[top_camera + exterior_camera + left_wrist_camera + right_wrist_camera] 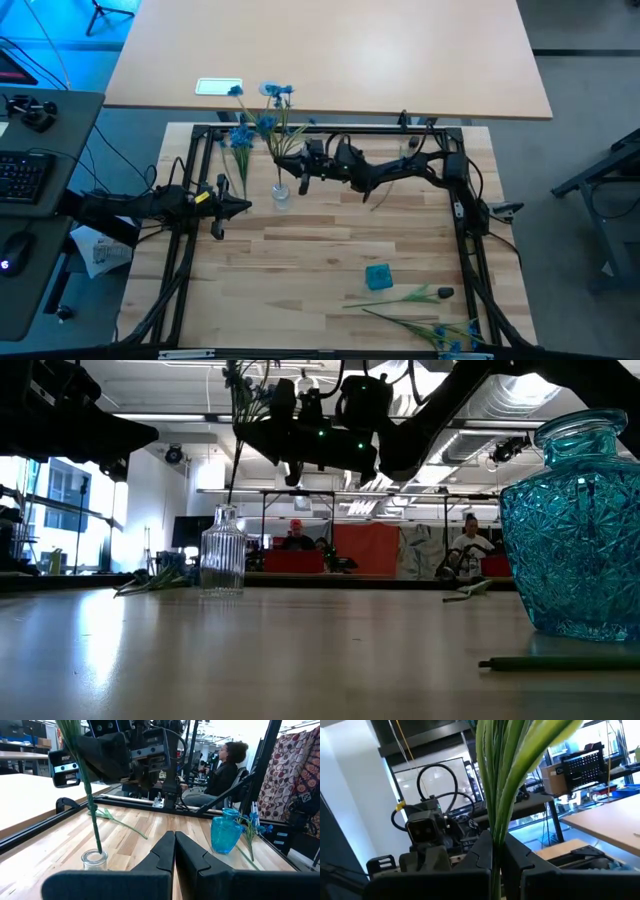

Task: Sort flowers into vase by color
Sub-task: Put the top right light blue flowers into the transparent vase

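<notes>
A blue-blossomed flower [262,122] stands upright over the clear ribbed glass vase [281,195], its stalk's lower end [98,845] inside the vase mouth. My right gripper [297,165] reaches in from the table's right and is shut on that stalk above the vase. My left gripper [240,207] hovers shut and empty to the left of the clear vase [95,861]. A blue glass vase [378,276] stands toward the near right. Beside it lie a dark-budded flower [443,293] and another blue flower [450,340], flat on the table. My right gripper [496,851] pinches the green stalk and its leaves [499,805] between its two fingers, partway up, below the blossoms. The fingers come level from the table's right and lie across the stalk. The flower stays upright, with its lower end [229,500] in the clear vase [222,565].
A green stem [395,172] lies on the table under my right arm, near the far right. A black frame [330,130] runs around the wooden table. A larger tabletop [330,50] lies beyond the far edge. People sit in the room behind [225,770].
</notes>
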Controlling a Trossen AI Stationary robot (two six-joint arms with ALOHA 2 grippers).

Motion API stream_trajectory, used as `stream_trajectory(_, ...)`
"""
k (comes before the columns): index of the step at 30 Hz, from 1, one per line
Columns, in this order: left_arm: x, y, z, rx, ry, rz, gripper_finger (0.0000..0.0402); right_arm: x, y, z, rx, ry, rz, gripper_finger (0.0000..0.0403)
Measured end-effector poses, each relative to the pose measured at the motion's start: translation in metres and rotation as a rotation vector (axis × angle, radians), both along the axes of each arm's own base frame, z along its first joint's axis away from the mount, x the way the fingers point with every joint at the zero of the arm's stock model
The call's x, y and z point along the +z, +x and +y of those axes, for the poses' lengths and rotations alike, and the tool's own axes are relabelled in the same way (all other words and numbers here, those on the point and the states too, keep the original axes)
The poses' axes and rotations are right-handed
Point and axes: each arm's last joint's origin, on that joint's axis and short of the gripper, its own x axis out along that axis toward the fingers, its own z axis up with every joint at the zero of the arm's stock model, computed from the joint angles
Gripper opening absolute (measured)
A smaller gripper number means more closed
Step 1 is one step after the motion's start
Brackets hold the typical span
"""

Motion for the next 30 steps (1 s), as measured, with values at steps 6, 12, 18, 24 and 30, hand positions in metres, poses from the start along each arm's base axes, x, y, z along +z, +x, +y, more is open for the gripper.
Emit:
stream_trajectory(6, 0.000, 0.000, 0.000, 0.000, 0.000, 0.000, 0.0000, -0.004, 0.001, -0.001, -0.008, -0.019, 0.040, 0.0001)
stream_trajectory(12, 0.000, 0.000, 0.000, 0.000, 0.000, 0.000, 0.0000, -0.013, 0.004, 0.010, 0.004, -0.054, 0.139, 0.0011)
stream_trajectory(18, 0.000, 0.000, 0.000, 0.000, 0.000, 0.000, 0.0000, -0.013, 0.005, 0.012, 0.016, 0.001, 0.133, 0.0041)
stream_trajectory(24, 0.000, 0.000, 0.000, 0.000, 0.000, 0.000, 0.0000, 0.001, 0.000, 0.012, 0.030, 0.014, 0.174, 0.0116)
stream_trajectory(30, 0.000, 0.000, 0.000, 0.001, 0.000, 0.000, 0.0000, 0.019, -0.010, 0.019, 0.043, -0.053, 0.327, 0.0202)
